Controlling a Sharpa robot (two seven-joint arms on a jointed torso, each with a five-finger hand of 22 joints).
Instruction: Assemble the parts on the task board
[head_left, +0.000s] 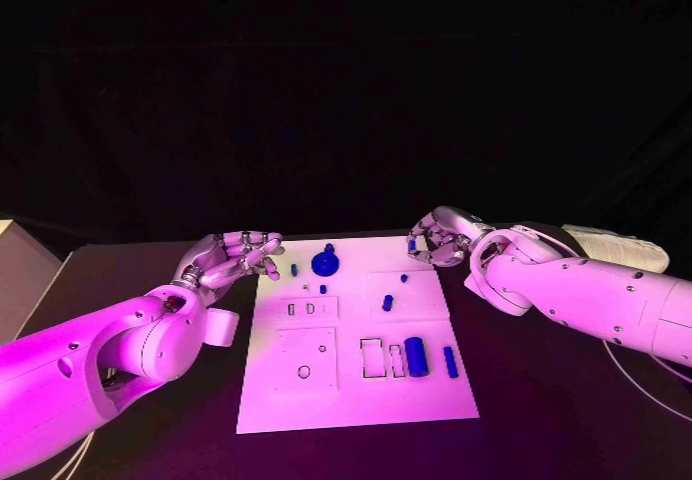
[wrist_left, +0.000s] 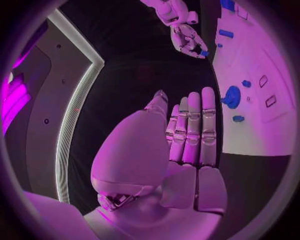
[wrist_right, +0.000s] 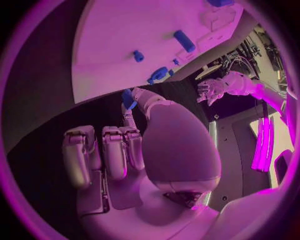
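Several small blue parts (head_left: 415, 356) dot your flat white task board (head_left: 355, 400); right hand (head_left: 437, 240) pinches a half-hidden blue piece (wrist_right: 128, 98), left hand (head_left: 238, 253) empty, fingers apart.

A dark tabletop (head_left: 548, 400) carries the scene. A white rectangular task board (head_left: 289, 400) lies flat on its middle, long side running away from the robot. A pale box-like object (head_left: 22, 270), partly cut off by the picture's edge, sits well to the left of the task board. A thin pale cable (head_left: 635, 378) curves across the tabletop to the right of the task board, near the right arm.
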